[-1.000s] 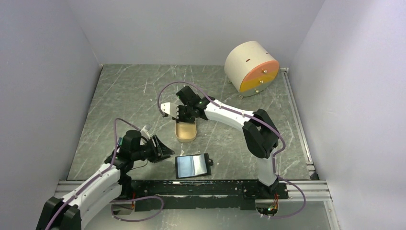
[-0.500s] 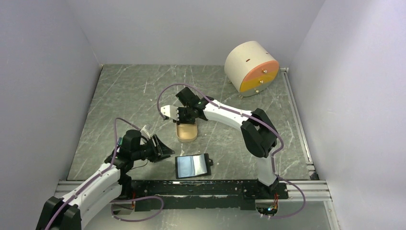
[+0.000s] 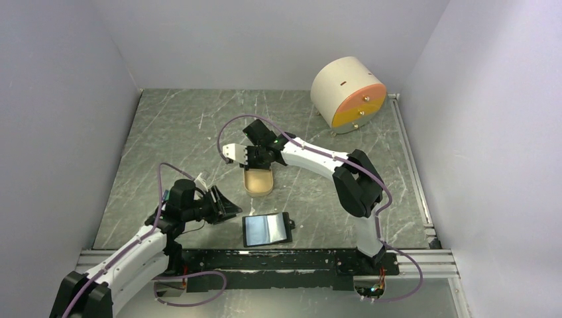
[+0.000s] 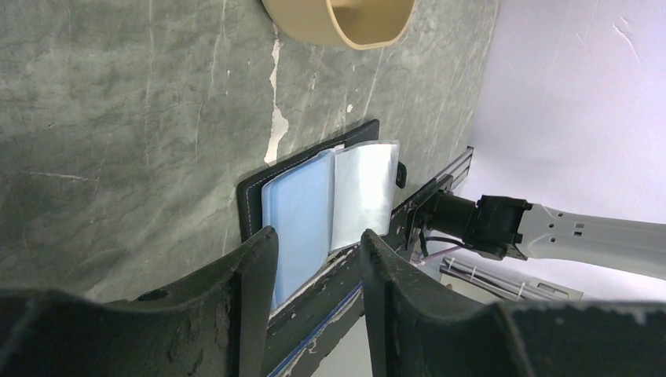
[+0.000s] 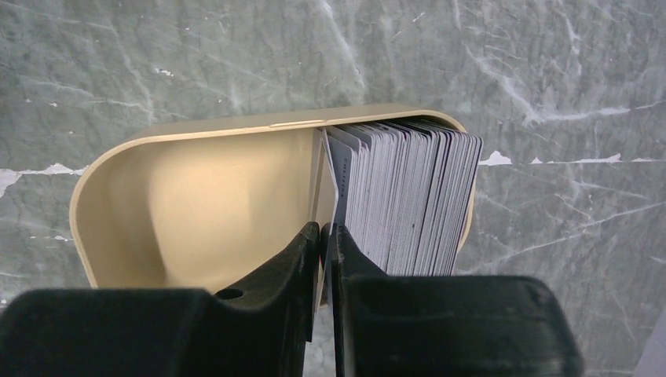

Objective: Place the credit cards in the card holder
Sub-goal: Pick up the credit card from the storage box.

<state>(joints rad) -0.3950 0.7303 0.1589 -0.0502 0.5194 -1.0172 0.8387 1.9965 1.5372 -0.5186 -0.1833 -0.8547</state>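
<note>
Grey cards [image 5: 408, 196] stand in the tan tray [image 5: 181, 212], the right gripper [image 5: 323, 229] slightly open around the end card; the card holder [image 3: 267, 228] lies open at the tray's six o'clock, left gripper [image 3: 225, 204] gaping empty beside it

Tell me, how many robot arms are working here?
2. The left arm hovers by the open card holder near the front edge; the right arm reaches the tan tray, its gripper slightly open around one credit card. None seems hidden.

A robot lab cell, this was: plain pale walls [image 3: 59, 99] boxed in the marbled grey-green tabletop [image 3: 172, 126], metal rails [image 3: 415, 175] edged it, and the left arm [image 3: 132, 255] and right arm [image 3: 318, 159] stood bolted at the near edge.
</note>
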